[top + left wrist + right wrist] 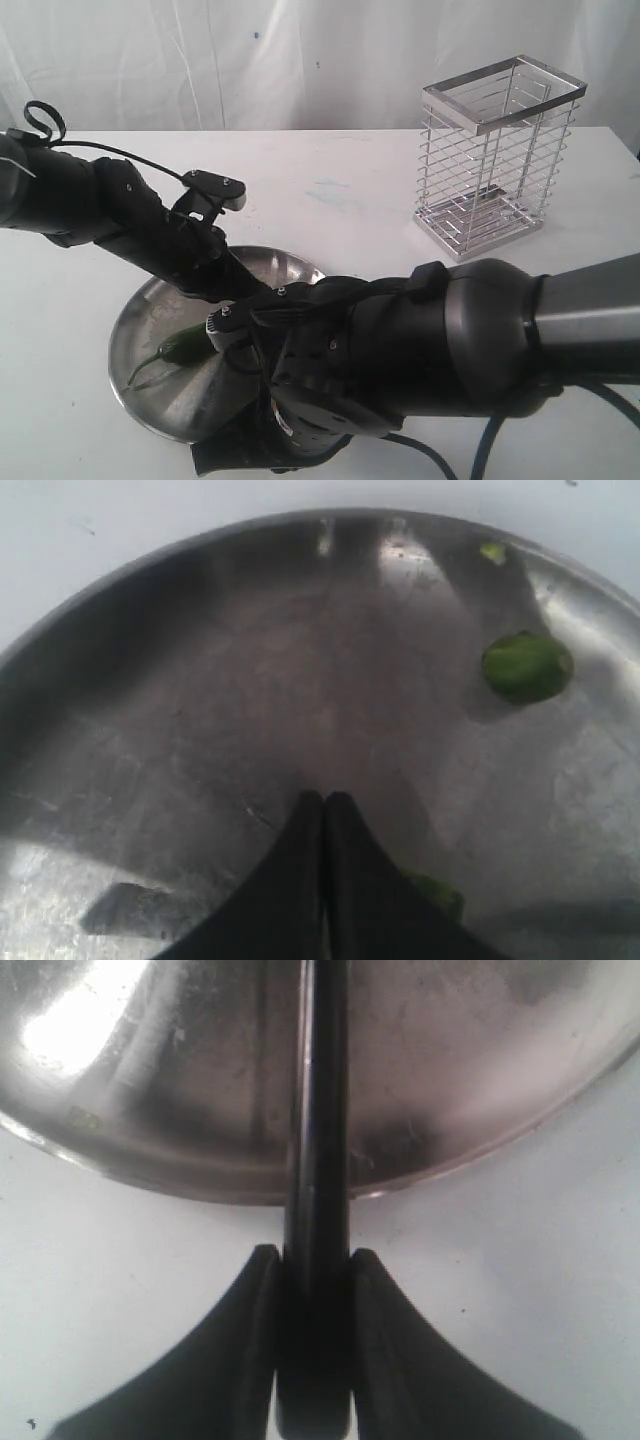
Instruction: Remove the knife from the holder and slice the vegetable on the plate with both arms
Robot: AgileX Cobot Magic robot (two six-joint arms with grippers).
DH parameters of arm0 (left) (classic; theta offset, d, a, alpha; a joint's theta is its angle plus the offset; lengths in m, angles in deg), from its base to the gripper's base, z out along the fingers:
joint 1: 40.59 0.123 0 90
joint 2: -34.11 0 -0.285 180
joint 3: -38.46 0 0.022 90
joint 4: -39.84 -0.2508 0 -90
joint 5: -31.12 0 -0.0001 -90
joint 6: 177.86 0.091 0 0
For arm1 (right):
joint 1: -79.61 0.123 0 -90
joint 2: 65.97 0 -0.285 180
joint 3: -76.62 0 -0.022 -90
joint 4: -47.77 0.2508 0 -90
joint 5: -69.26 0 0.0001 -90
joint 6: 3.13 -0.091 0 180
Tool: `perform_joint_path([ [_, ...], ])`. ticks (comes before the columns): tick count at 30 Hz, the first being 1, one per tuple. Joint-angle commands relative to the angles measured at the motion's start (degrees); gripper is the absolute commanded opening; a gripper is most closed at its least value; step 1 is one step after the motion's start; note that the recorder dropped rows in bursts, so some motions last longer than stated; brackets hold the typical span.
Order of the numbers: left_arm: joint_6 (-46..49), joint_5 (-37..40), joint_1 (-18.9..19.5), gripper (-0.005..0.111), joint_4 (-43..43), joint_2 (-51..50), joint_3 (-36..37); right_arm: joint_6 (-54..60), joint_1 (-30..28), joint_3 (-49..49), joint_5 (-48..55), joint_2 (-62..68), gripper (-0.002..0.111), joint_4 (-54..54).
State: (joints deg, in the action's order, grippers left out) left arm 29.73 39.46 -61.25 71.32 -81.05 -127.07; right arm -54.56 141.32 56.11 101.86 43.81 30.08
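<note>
Right gripper (313, 1257): clamped on the knife (321, 1110), arm reaching low across the plate (138, 322). Left gripper (324, 802): pinched shut, arm angled down beside the vegetable (178, 347). Holder (497, 155): well apart.

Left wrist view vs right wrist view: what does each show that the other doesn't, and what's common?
Only the left wrist view: the left gripper, jaws shut with nothing between them, over the inside of the plate, and green bits of the vegetable lying on the steel, one partly hidden beside the fingers.
Only the right wrist view: the right gripper clamped on the black knife, which runs out across the plate's rim.
Both: the steel plate and a strip of white table. Neither shows the other gripper.
</note>
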Motion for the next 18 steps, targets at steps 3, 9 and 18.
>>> perform_joint_path([
  [3, 0.7, 2.2, 0.0, 0.0, -0.6, -1.6, 0.3, -0.3, -0.1, -0.1, 0.5, -0.1, 0.0, -0.2],
  [9, 0.9, 3.8, 0.0, 0.0, -2.8, -4.1, 0.3, -0.3, -0.1, -0.1, 0.6, -0.1, 0.0, -0.2],
  [18, 0.9, 5.0, 0.0, 0.0, -3.7, -6.6, 2.1, -0.3, -0.1, -0.1, 5.3, -0.1, 0.0, -3.6],
])
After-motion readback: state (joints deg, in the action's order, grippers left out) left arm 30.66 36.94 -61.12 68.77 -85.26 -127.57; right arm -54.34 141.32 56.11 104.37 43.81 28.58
